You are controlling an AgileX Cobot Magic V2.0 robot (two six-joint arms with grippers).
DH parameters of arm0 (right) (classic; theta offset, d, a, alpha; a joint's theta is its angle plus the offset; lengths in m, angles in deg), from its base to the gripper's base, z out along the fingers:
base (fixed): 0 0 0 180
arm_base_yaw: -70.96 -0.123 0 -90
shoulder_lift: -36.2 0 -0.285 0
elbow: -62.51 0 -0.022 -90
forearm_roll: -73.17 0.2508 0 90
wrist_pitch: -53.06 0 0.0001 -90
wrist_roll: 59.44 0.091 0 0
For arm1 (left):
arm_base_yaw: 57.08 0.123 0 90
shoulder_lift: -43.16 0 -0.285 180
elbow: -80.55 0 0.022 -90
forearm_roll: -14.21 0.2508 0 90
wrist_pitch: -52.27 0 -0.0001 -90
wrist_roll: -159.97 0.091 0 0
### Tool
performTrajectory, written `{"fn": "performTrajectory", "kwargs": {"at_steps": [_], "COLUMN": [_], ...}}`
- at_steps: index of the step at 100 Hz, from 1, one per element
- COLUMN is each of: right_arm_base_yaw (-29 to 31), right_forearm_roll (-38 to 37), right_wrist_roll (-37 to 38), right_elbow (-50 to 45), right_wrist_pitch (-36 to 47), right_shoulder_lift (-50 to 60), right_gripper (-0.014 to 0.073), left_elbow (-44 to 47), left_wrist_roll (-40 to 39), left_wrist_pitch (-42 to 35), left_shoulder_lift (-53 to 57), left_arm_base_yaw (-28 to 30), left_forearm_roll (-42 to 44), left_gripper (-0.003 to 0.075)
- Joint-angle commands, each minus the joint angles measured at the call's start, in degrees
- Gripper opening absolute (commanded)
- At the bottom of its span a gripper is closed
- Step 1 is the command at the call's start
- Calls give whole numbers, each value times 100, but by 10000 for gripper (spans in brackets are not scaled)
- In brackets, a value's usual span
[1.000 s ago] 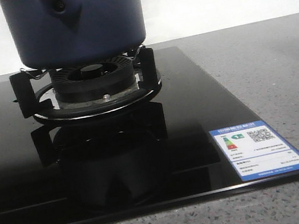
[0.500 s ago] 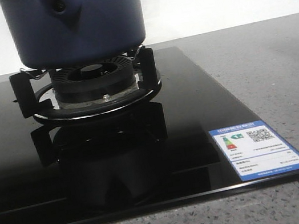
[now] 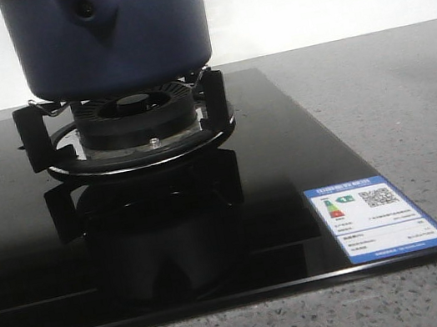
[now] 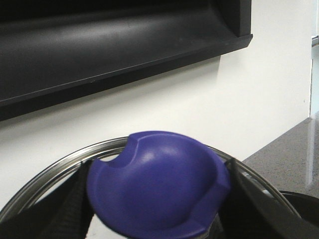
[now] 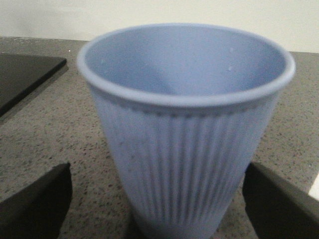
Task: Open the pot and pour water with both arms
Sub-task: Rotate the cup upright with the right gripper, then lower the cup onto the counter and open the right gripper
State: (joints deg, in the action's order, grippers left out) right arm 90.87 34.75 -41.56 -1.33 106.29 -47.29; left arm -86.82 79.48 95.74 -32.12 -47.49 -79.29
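The dark navy pot stands on the gas burner; its handle lug faces the camera and its top is cut off by the front view. In the left wrist view my left gripper is shut on the blue lid knob, a black finger on each side, with the lid's steel rim behind. In the right wrist view my right gripper is open around a pale blue ribbed cup standing on the counter, its fingers apart from the cup. Neither gripper shows in the front view.
The burner sits on a black glass hob with a blue and white label at its front right corner. Grey speckled counter lies to the right. A dark range hood hangs on the white wall above.
In the front view a dark shape at the right edge has come slightly further into the frame, with a faint shadow below it. The pot has stayed on the burner.
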Motion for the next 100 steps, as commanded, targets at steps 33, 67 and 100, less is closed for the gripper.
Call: {"fn": "performTrajectory", "kwargs": {"at_steps": [33,67,100], "right_arm_base_yaw": [21,-5,-103], "right_forearm_roll": [880,869,859], "right_wrist_roll": [78,388,401], "right_elbow": [-761,-1068,-1068], "right_wrist_pitch": [-639,-781,-771], "right_shoulder_lift": [1888,3063,3076], "right_gripper": [631,631,631], "left_elbow": [-193,-193,-193], "left_wrist_roll": [-52,-52,-52], "left_wrist_pitch": [97,97,78], "left_shoulder_lift": [136,46,-678], "left_arm_base_yaw": [-517,-1329,-2281], "left_forearm_roll": [-458,-458,-431], "left_gripper": [316,316,316]}}
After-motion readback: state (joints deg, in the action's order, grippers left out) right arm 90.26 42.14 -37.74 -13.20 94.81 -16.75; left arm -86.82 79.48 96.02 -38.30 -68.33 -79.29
